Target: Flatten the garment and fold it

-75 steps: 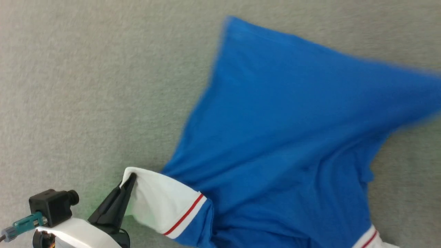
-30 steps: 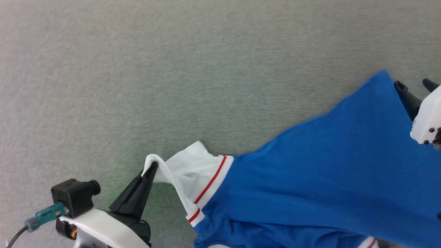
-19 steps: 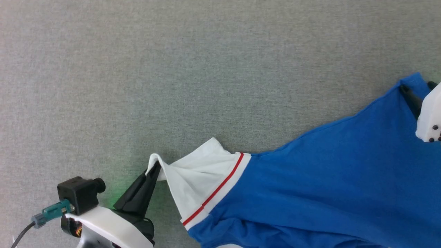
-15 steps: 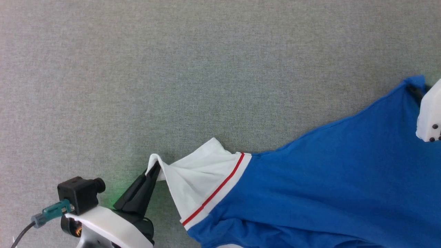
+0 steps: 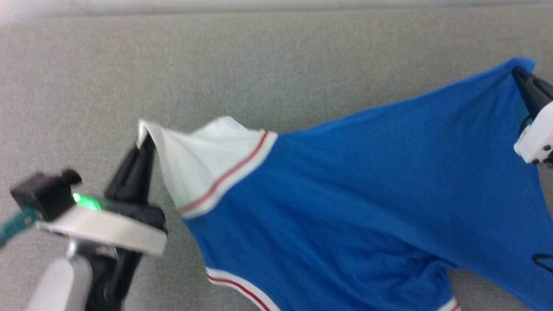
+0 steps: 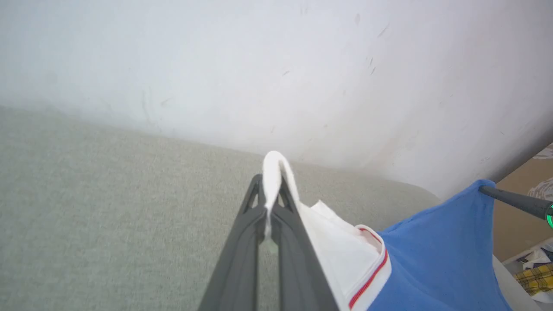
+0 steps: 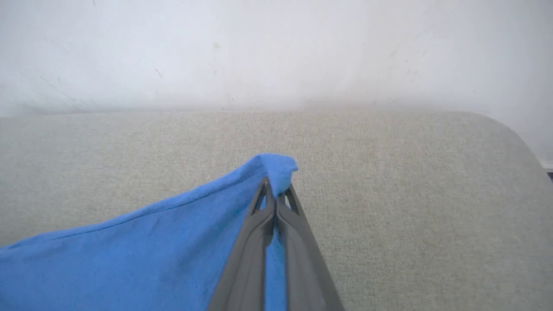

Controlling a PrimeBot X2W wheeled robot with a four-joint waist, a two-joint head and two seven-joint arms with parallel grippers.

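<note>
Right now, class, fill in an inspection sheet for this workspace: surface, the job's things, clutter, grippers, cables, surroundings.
Surface: grey fabric-covered top.
Job's things: blue garment, stretched between both grippers, partly lifted; white sleeve has red-striped trim.
Clutter: yellow checked item beyond the top's edge, unclear what.
Grippers: left gripper shut on the white sleeve; right gripper shut on a blue corner.
Cables: teal plug by the left wrist.
Surroundings: white scuffed wall behind.

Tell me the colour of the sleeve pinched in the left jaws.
White sleeve, with a red stripe at its seam; best in the head view.
</note>
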